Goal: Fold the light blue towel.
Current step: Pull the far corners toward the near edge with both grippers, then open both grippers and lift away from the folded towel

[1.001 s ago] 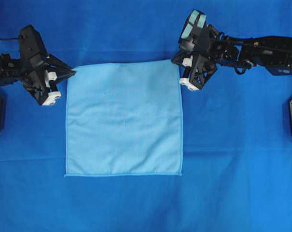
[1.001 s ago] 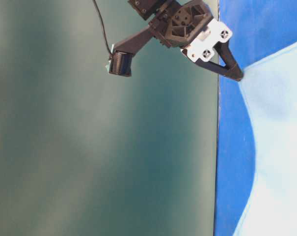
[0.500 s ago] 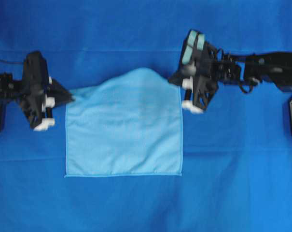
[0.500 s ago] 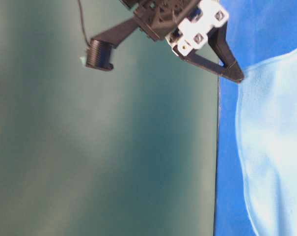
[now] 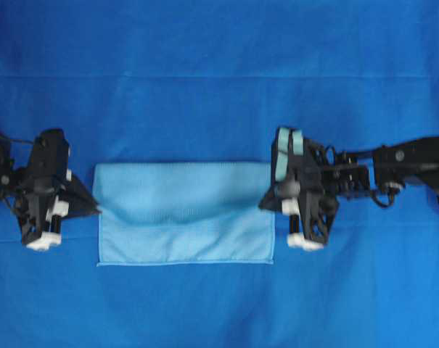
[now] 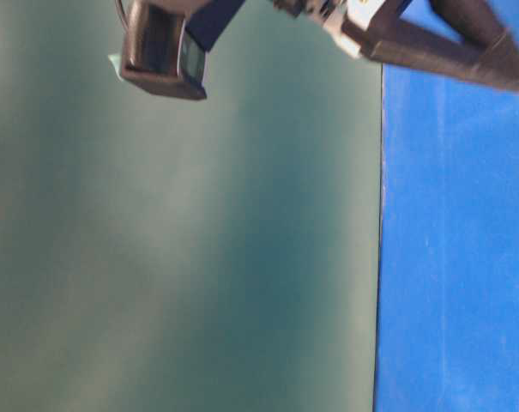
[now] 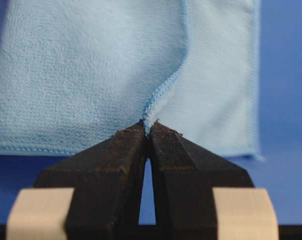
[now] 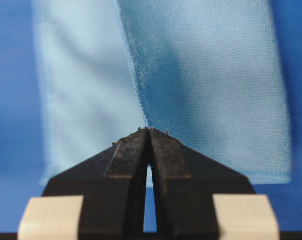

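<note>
The light blue towel (image 5: 183,232) lies in the middle of the table with its far half lifted and drawn forward over its near half. At the towel's left side, my left gripper (image 5: 96,212) is shut on a far corner; the left wrist view shows the stitched hem pinched at the gripper's (image 7: 148,127) tip, with the towel (image 7: 91,75) spreading beyond. At the right side, my right gripper (image 5: 263,205) is shut on the other far corner, the towel (image 8: 205,90) hanging from its tip (image 8: 149,132). The lifted fold sags between the two grippers.
A royal-blue table cloth (image 5: 204,72) covers the whole table under the towel. The table-level view shows the right arm's fingers (image 6: 448,53) and wrist camera (image 6: 160,47) before a dark green wall (image 6: 199,257), with the table cloth (image 6: 448,275) at the right.
Both grippers have moved from the towel's far edge toward the near edge, carrying its far corners. The far half has risen off the table and come over the near half.
</note>
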Robot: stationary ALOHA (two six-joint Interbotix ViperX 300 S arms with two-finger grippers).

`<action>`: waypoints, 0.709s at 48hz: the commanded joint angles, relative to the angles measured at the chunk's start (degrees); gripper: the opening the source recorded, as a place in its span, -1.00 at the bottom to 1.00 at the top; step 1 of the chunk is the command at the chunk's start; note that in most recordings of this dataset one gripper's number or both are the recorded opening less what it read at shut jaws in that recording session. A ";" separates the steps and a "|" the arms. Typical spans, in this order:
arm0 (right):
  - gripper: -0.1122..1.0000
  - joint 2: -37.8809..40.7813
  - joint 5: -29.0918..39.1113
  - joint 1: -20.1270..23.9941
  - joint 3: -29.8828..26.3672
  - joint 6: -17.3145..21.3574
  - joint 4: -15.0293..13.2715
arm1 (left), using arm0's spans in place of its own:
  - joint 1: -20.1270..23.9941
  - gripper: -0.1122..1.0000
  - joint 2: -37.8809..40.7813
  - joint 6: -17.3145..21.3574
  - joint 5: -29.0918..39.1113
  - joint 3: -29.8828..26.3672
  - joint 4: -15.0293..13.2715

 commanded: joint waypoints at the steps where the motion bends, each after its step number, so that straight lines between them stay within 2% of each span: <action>1: -0.78 -0.35 -0.62 1.85 -0.70 -0.18 1.49 | -3.43 -0.79 1.41 -2.20 -0.18 -2.11 -0.09; 9: -0.78 1.14 -0.62 5.01 -0.88 -0.18 5.19 | -8.26 -0.79 4.75 -4.57 0.18 -4.92 0.00; 17: -0.78 2.11 -1.05 6.59 -1.23 -0.18 6.77 | -11.07 -0.79 7.12 -4.75 1.58 -7.21 -0.09; 23: -0.78 2.81 -1.14 6.77 -1.32 -0.18 6.86 | -10.99 -0.78 7.73 -5.10 3.69 -7.73 0.00; 34: -0.78 3.52 -2.29 6.33 -1.32 -0.18 7.47 | -7.21 -0.79 8.35 -5.10 4.39 -7.47 0.00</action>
